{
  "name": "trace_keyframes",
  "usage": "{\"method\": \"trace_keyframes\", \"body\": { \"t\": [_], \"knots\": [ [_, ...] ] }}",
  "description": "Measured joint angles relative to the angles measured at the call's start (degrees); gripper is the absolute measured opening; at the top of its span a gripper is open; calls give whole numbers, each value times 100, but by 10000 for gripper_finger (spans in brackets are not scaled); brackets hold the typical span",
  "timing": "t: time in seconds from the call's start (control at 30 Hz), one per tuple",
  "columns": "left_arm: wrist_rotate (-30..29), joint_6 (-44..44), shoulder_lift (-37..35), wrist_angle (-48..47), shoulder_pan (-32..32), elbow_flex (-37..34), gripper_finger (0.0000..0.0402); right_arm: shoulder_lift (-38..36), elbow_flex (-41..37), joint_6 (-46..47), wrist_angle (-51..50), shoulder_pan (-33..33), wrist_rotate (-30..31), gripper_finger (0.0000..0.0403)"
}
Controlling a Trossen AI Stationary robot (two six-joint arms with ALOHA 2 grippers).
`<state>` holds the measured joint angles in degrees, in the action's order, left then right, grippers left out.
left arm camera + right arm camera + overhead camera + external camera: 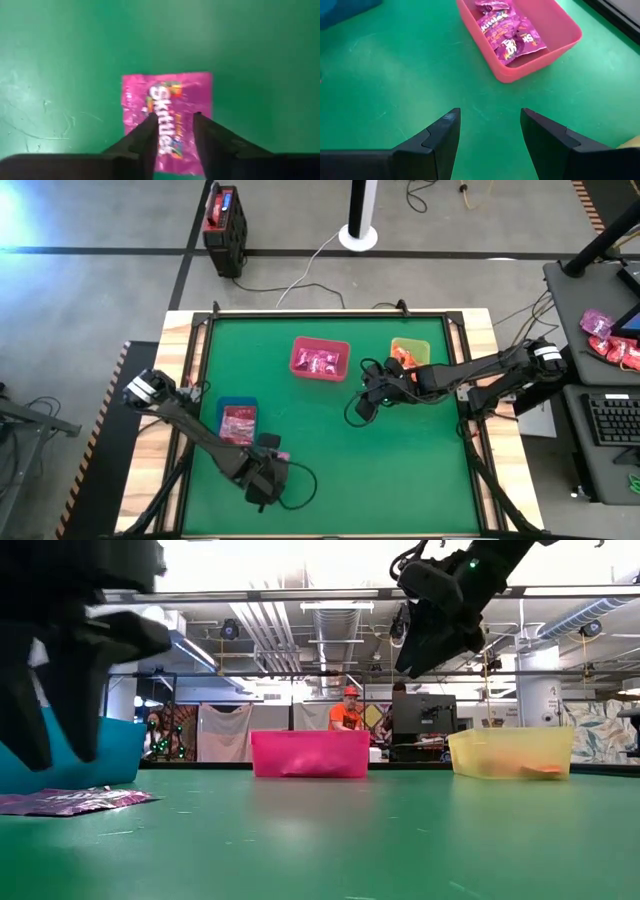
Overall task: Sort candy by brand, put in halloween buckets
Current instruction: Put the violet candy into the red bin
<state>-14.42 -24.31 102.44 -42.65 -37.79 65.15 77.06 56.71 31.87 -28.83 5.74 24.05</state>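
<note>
A magenta candy packet (167, 112) with white print lies flat on the green table, and also shows in the low view (75, 802). My left gripper (172, 125) hangs open just above it, touching nothing, near the table's front left (265, 480). Behind it stands the blue bucket (237, 423) with red candy. The pink bucket (320, 360) holds magenta packets (507, 30). The lime bucket (410, 353) holds orange and red candy. My right gripper (490, 117) hovers open above the table's middle (365, 408), with nothing between its fingers.
A black-and-red box (225, 225) stands on the floor beyond the table's far edge. A side desk at the right holds more packets (605, 335) and a keyboard (612, 420). A person (347, 710) sits in the room behind. Bare green table lies at the front right.
</note>
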Motion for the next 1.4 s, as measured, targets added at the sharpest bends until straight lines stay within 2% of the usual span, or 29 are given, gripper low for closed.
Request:
{"method": "trace_keyframes", "body": {
  "t": [0.33,0.47,0.6,1.03,1.27,1.4],
  "knots": [
    [57,-256,-137,169,216,-162,243,0,0,-219,73,0,-2,201],
    [528,-246,-241,675,334,-566,271,0,0,-257,86,0,-2,201],
    [748,-237,-335,1248,432,-910,278,0,-2,-257,86,0,-2,201],
    [485,-173,-519,2670,546,-1709,279,0,-4,-257,84,0,-2,201],
    [418,-10,-573,2647,544,-1725,264,0,-4,-257,84,0,-2,201],
    [335,53,-724,2071,538,-1466,262,0,-4,-251,84,0,-4,201]
  ]
}}
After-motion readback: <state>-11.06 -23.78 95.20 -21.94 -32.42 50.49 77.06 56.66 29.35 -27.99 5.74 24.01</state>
